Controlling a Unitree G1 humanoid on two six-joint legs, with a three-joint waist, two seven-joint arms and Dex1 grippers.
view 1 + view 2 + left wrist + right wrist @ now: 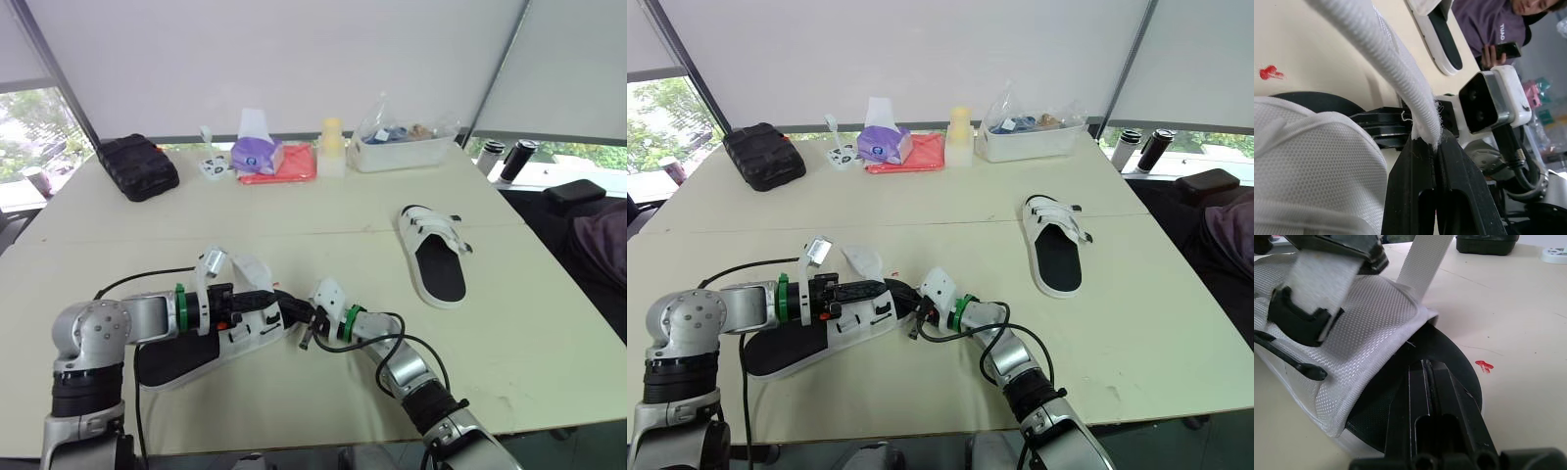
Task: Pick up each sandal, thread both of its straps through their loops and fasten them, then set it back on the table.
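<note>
L gripper (1432, 147): jaws narrow, pinched on a white strap (1382, 58) of the near sandal (784, 354); the strap arches up and away from the fingertips. Sandal body lies under and just behind this gripper, resting on the table (921, 206).

R gripper (1425, 366): fingers pressed together, nothing seen between them. Tips sit over the black footbed (1449, 352), just beside the edge of the white mesh upper (1361, 323). It faces the L gripper, tips near each other, at the same end of the sandal.

Far sandal (1056, 257): flat on the table, well apart from both grippers, on the R gripper's side, straps lying across its front
</note>
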